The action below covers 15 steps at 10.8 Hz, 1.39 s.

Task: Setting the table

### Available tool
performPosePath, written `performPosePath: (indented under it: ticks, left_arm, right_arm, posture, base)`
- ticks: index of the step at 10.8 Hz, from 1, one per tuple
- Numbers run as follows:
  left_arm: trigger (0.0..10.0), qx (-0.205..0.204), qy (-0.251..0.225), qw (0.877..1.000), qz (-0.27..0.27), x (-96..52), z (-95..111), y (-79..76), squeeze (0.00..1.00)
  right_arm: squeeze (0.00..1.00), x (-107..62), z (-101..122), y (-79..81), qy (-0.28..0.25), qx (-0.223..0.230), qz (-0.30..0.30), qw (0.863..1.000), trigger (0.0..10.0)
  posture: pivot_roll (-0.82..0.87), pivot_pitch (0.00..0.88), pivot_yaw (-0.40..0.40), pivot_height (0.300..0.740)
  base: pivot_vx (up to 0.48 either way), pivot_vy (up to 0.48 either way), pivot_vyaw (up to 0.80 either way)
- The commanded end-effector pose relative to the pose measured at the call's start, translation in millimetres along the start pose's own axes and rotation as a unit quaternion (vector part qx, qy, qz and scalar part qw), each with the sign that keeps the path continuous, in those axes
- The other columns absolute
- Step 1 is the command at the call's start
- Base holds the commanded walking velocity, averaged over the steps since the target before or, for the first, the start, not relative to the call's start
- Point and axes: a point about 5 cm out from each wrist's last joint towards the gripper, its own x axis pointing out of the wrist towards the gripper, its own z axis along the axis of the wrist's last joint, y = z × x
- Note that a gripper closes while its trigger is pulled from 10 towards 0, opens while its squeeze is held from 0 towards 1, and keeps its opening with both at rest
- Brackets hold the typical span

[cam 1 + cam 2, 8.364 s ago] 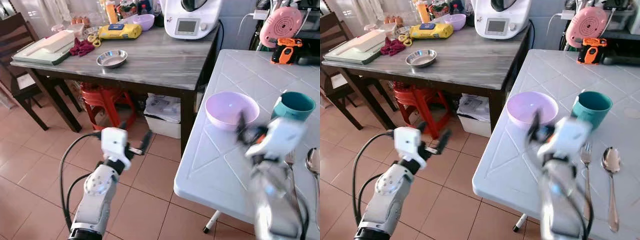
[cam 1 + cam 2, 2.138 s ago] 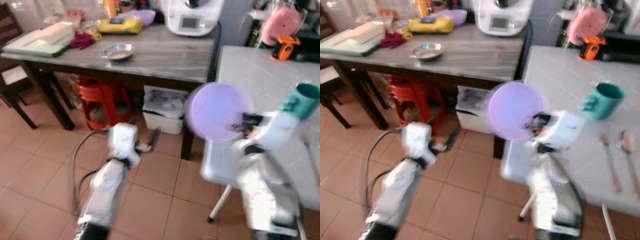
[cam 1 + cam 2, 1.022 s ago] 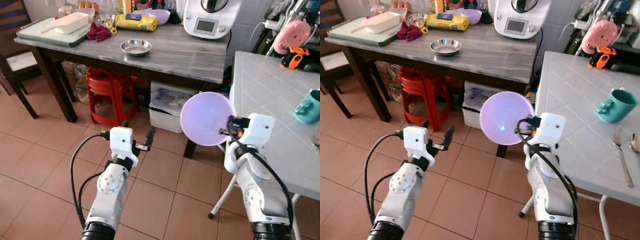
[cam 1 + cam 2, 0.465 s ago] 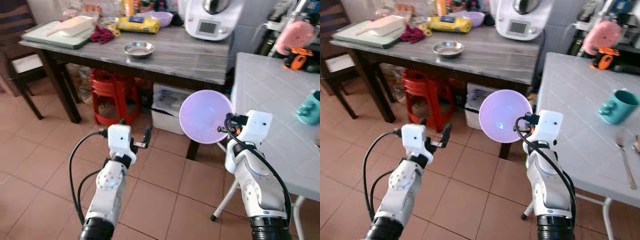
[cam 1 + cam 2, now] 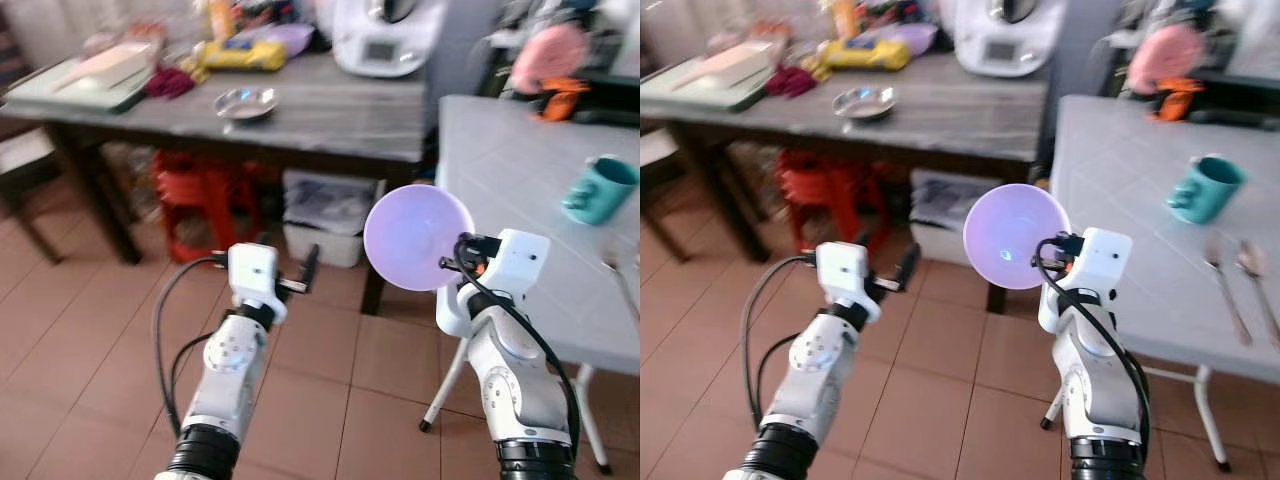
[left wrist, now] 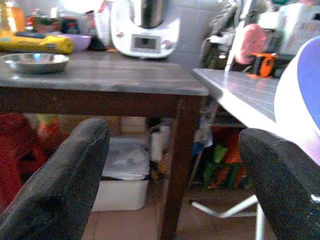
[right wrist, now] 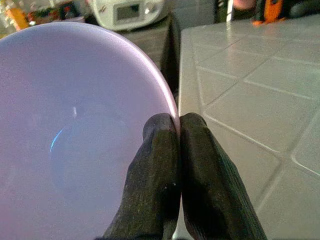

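Note:
A pale purple bowl (image 5: pixel 416 236) hangs tilted on its side in the air, over the tiled floor just left of the white table (image 5: pixel 500 150). My right gripper (image 7: pixel 177 126) is shut on the bowl's rim, its two black fingers pinching the edge. My left gripper (image 6: pixel 175 170) is held out high over the floor, open, with nothing between its fingers (image 6: pixel 65 175). A teal mug (image 5: pixel 1206 187) stands on the white table, with a fork (image 5: pixel 1221 272) and a spoon (image 5: pixel 1253 266) lying beside it nearer the front edge.
A grey wooden table (image 5: pixel 330 105) stands ahead with a steel dish (image 5: pixel 245 102), a white kitchen machine (image 5: pixel 385 35) and a tray (image 5: pixel 75 80). Under it are a red stool (image 5: pixel 205 190) and a white bin (image 5: pixel 325 225). Tiled floor lies between.
The bowl, which stood on the white table 8.4 s ago, is now lifted off it in my right gripper. Over the last second the camera has shifted; both grippers hold the same pose.

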Motion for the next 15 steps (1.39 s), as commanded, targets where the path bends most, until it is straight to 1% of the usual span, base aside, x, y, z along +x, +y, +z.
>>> performPosePath:
  ticks: [1, 2, 3, 8, 10, 12, 13, 15]
  left_arm:
    - [10.0, 0.006, 0.004, 1.0, -0.002, 0.9, -0.6, 2.5, 0.0]
    - [10.0, 0.005, 0.004, 1.0, -0.002, 1.9, -0.2, 2.9, 0.0]
    - [10.0, 0.005, 0.005, 1.0, -0.004, 2.9, -0.6, 2.8, 0.0]
    - [10.0, 0.003, 0.005, 1.0, -0.014, 3.1, -1.5, -2.6, 0.0]
    - [10.0, 0.002, 0.006, 1.0, -0.015, 2.2, -2.8, -3.9, 0.0]
    - [10.0, 0.001, 0.008, 1.0, -0.019, 3.0, -3.8, -6.2, 0.0]
    - [10.0, -0.003, -0.006, 1.0, -0.028, 4.0, 0.2, -7.8, 0.0]
    - [10.0, 0.002, -0.012, 0.999, -0.041, 2.4, 1.8, -8.3, 0.0]
  right_arm:
    - [0.0, -1.2, 3.0, 2.7, -0.011, 0.005, -0.001, 1.0, 10.0]
    - [0.0, -1.2, 3.9, 4.3, -0.013, 0.004, 0.0, 1.0, 10.0]
    - [0.0, -1.2, 4.6, 4.7, -0.015, 0.004, 0.0, 1.0, 10.0]
    - [0.0, -2.9, 4.0, -0.1, -0.018, 0.004, -0.01, 1.0, 10.0]
    - [0.0, -3.1, 5.3, 0.0, -0.02, -0.003, -0.007, 1.0, 10.0]
    - [0.0, -3.9, 6.6, -3.3, -0.022, -0.007, -0.011, 1.0, 10.0]
    - [0.0, -4.2, 6.3, -6.6, -0.022, -0.008, -0.015, 1.0, 10.0]
    - [0.0, -5.3, 5.9, -6.2, -0.023, -0.008, -0.017, 1.0, 10.0]
  posture:
    - [-0.15, 0.005, 0.042, 0.74]
    - [-0.15, 0.005, 0.044, 0.74]
    - [-0.16, 0.008, 0.047, 0.74]
    - [-0.16, 0.013, 0.05, 0.74]
    - [-0.16, 0.015, 0.046, 0.74]
    - [-0.17, 0.017, 0.048, 0.74]
    - [-0.17, 0.02, 0.051, 0.74]
    - [-0.17, 0.021, 0.053, 0.74]
  base:
    - [0.0, 0.33, -0.51]
    - [0.0, 0.334, -0.51]
    - [0.0, 0.349, 0.0]
    - [0.0, 0.351, 0.0]
    - [0.0, 0.369, 0.0]
    - [0.0, 0.368, 0.0]
    - [0.0, 0.0, 0.0]
    - [0.0, 0.0, 0.0]
